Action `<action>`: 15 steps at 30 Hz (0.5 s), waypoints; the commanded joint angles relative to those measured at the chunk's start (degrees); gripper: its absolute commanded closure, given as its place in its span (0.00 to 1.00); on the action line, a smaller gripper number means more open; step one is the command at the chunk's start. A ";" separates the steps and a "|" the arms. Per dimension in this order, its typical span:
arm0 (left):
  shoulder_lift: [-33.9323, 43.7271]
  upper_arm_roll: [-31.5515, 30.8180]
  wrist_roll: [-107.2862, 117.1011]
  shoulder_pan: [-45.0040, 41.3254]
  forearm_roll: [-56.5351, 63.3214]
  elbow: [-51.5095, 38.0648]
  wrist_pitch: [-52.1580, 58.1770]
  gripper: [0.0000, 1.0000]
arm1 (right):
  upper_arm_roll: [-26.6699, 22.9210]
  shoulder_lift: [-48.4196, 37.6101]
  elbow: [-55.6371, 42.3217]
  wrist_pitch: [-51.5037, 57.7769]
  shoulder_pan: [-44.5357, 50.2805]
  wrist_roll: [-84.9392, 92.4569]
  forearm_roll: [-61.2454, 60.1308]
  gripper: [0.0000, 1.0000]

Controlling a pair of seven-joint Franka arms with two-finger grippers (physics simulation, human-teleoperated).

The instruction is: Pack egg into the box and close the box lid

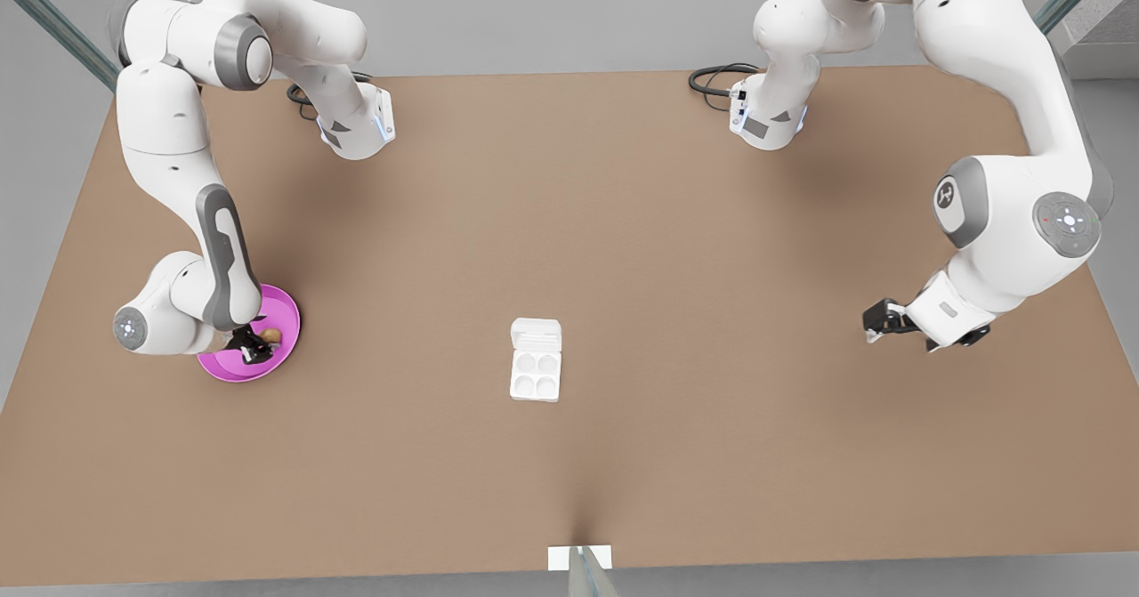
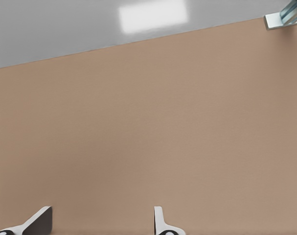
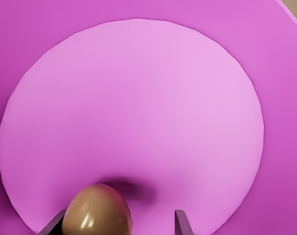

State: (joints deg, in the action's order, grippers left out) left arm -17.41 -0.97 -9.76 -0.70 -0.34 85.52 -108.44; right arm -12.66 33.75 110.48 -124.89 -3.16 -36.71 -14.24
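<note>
The box (image 1: 536, 375) is sitting nearest us at the middle of the desk (image 1: 623, 250), all four cups empty, with the box lid (image 1: 537, 335) lying open on its far side. Over at the front view's left, the right gripper (image 1: 253, 346) is hovering in the pink plate (image 1: 283, 307), fingers (image 3: 183, 223) spread around the egg (image 3: 97, 210). At the front view's right, the left gripper (image 1: 872, 323) is waiting above bare desk, fingers (image 2: 160, 223) parted and holding nothing.

A round pink plate (image 1: 283, 317) sits on the brown table (image 1: 623, 250)
</note>
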 commanded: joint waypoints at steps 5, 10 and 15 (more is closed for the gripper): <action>0.00 0.44 0.00 0.09 -0.01 0.00 0.07 0.00 | 0.00 0.09 -0.18 -0.09 0.00 0.41 0.00 0.25; 0.00 0.44 0.00 0.09 -0.01 0.00 -0.01 0.00 | 0.00 0.35 -0.35 -0.18 0.00 1.38 0.00 0.31; 0.00 0.44 0.00 0.09 -0.01 0.00 -0.01 0.00 | 0.00 0.26 -0.44 0.00 0.00 1.55 0.00 0.32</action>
State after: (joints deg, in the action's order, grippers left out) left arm -17.41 -0.53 -9.76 -0.62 -0.36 85.52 -108.46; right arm -12.66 34.02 110.04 -124.89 -3.16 -35.09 -14.24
